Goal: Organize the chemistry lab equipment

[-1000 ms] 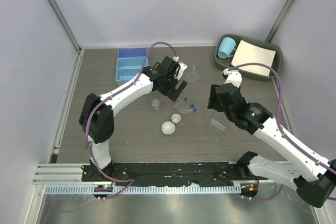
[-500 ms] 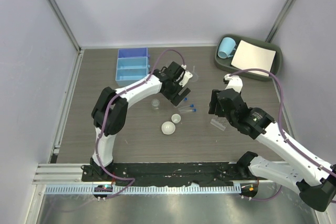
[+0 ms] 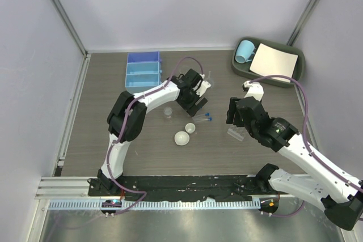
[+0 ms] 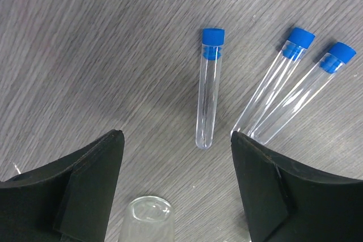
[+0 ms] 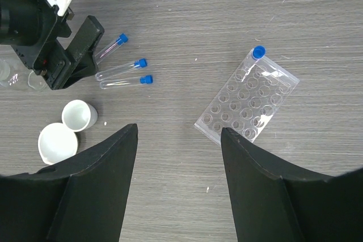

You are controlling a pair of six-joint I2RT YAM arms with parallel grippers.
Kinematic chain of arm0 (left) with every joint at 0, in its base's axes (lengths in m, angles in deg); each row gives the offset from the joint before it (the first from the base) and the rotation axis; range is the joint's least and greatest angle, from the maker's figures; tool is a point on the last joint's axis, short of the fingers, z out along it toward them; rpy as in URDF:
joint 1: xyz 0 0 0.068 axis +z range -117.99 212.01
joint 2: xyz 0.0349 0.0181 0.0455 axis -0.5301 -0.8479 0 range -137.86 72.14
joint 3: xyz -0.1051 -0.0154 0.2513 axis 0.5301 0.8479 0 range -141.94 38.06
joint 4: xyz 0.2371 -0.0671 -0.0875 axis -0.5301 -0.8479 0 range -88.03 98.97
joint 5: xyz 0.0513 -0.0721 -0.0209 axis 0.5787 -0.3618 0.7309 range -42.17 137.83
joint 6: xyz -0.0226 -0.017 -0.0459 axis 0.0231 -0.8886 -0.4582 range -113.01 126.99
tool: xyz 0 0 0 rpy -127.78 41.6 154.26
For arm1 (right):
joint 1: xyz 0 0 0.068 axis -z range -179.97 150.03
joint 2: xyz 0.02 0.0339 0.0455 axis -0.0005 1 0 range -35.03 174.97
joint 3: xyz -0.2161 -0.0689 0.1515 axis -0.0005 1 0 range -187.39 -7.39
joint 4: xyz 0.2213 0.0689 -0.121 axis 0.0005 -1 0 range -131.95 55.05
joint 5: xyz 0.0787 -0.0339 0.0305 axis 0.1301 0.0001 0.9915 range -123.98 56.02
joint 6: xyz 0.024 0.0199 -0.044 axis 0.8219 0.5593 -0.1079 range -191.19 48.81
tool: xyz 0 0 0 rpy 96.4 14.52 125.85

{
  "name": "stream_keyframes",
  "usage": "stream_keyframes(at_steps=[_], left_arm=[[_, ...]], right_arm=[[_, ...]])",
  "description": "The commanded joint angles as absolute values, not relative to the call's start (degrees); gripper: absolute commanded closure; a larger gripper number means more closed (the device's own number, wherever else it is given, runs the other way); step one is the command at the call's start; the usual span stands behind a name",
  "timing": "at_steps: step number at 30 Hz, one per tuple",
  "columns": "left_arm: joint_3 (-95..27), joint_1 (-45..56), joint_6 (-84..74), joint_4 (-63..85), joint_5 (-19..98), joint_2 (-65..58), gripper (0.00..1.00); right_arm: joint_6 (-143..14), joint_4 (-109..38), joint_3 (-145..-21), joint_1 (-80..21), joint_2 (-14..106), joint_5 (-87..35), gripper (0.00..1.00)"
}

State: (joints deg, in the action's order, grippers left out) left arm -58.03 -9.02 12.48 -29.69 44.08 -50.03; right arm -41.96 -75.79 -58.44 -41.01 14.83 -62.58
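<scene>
Three blue-capped clear tubes (image 4: pixel 209 92) lie on the table just ahead of my left gripper (image 4: pixel 176 137), which is open and empty above them. A small clear vessel (image 4: pixel 147 219) stands behind its jaws, close to the camera. In the top view the left gripper (image 3: pixel 196 105) is beside the tubes (image 3: pixel 203 117), with two white round dishes (image 3: pixel 190 127) and a small beaker (image 3: pixel 168 111) nearby. My right gripper (image 5: pixel 178 130) is open and empty over bare table, near the clear tube rack (image 5: pixel 248 101), which holds one blue-capped tube (image 5: pixel 258 52). The funnel is mostly hidden by the left arm.
A blue compartment tray (image 3: pixel 142 69) stands at the back left. A dark green tray (image 3: pixel 298 75) at the back right holds the light-blue mug (image 3: pixel 245 51) and a white paper sheet (image 3: pixel 274 62). Grey walls enclose the table.
My left gripper has moved down close to the table, near the three tubes. The right arm has shifted only slightly.
</scene>
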Motion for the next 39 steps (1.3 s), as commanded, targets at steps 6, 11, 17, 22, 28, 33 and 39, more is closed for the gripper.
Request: stream_keyframes(at_steps=[6, 11, 17, 22, 28, 33, 39], left_arm=[[-62.31, -9.21, 13.93, -30.14, 42.91, -53.46, 0.22], [-62.31, -9.12, 14.11, -30.23, 42.82, -54.34, 0.26], [-61.6, -8.86, 14.37, -30.4, 42.47, -54.95, 0.39], [-61.6, -8.77, 14.19, -31.28, 41.42, -55.48, 0.6], [-61.69, -8.68, 13.4, -31.99, 41.15, -56.1, 0.71], [-62.04, -8.77, 12.44, -32.43, 41.51, -55.13, 0.8], [-61.96, -8.77, 11.12, -34.01, 39.59, -48.73, 0.79]], right_arm=[[-42.98, -75.46, -58.11, -41.28, 13.57, -64.3, 0.34], [-42.98, -75.2, -57.4, -41.28, 14.01, -64.13, 0.34], [-42.89, -74.85, -57.31, -41.28, 14.27, -63.6, 0.34], [-42.72, -75.11, -57.23, -41.28, 13.84, -63.86, 0.34], [-42.54, -75.99, -57.49, -41.28, 13.31, -63.86, 0.35], [-42.45, -76.43, -57.93, -41.28, 12.96, -63.95, 0.35], [-43.42, -74.85, -59.77, -41.28, 12.96, -58.43, 0.35]])
